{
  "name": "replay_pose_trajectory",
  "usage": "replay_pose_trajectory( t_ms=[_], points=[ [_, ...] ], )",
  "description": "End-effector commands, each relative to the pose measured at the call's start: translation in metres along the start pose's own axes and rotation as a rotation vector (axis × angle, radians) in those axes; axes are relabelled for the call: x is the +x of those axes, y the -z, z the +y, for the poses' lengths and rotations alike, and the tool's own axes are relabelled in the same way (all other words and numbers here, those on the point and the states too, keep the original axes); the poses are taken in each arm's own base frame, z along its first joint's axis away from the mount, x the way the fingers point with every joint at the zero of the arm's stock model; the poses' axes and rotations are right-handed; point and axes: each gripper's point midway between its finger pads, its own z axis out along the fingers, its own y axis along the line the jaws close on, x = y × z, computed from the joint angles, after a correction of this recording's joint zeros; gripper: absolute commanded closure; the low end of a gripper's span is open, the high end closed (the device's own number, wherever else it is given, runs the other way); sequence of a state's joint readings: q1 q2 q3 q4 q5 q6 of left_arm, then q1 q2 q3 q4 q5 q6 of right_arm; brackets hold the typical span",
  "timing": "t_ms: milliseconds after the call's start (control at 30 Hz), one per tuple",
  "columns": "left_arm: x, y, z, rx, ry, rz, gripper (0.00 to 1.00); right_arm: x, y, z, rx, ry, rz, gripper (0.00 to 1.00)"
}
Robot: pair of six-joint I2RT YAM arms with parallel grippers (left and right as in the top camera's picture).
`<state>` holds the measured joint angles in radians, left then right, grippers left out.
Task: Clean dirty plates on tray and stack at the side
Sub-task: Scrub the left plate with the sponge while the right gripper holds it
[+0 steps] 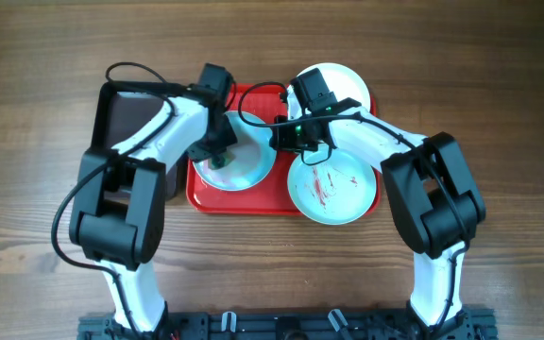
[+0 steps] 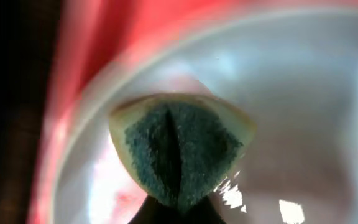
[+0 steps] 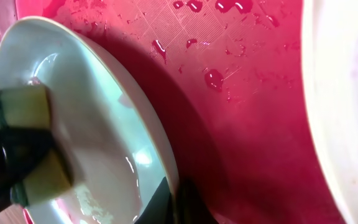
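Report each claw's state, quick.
Left claw: shut on the sponge, pressed to the pale plate.
Right claw: shut on that plate's rim.

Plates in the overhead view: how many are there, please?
3: one pale plate on the red tray, one smeared plate at the tray's right edge, one white plate behind it.

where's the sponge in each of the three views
Overhead: the sponge is left of centre, on the pale plate.
Left wrist: centre of frame, its green face toward the camera.
Right wrist: far left edge, lying on the same plate.
Shared landmark: that pale plate, with the red tray beneath it.
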<state>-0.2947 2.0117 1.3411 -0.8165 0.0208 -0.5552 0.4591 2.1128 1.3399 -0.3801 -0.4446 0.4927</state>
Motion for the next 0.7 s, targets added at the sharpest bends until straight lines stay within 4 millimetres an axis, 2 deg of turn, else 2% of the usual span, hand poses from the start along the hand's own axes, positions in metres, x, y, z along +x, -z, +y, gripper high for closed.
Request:
replay_pose_trajectory(
  t_ms=[0, 133, 200, 300, 400, 467, 567, 667],
  points=[
    [0.078, -0.011, -0.043, 0.32, -0.22, 0.352, 0.96, 0.008, -0.013, -0.02, 0.044, -0.035, 0.03, 0.96],
    [0.091, -0.006, -0.038, 0.327, -0.263, 0.406, 0.96, 0.008, -0.013, -0.02, 0.044, -0.034, 0.03, 0.96],
    [0.091, -0.008, -0.032, 0.297, -0.275, 0.406, 0.96, 0.008, -0.013, -0.02, 0.044, -0.035, 0.03, 0.96],
    [0.076, -0.018, -0.01, 0.138, -0.227, 0.332, 0.96, 0.008, -0.013, -0.02, 0.044, -0.034, 0.029, 0.96],
    [0.046, -0.024, 0.035, -0.157, -0.065, 0.17, 0.96, 0.008, -0.013, -0.02, 0.044, -0.035, 0.03, 0.96],
    [0.034, -0.022, 0.054, -0.277, 0.017, 0.088, 0.96, 0.008, -0.013, -0.02, 0.045, -0.035, 0.031, 0.96],
    [0.027, -0.018, 0.068, -0.356, 0.116, 0.024, 0.96, 0.008, -0.013, -0.02, 0.044, -0.034, 0.03, 0.96],
    [0.026, -0.017, 0.069, -0.368, 0.226, -0.004, 0.96, 0.008, -0.013, -0.02, 0.044, -0.035, 0.03, 0.96]
  ],
)
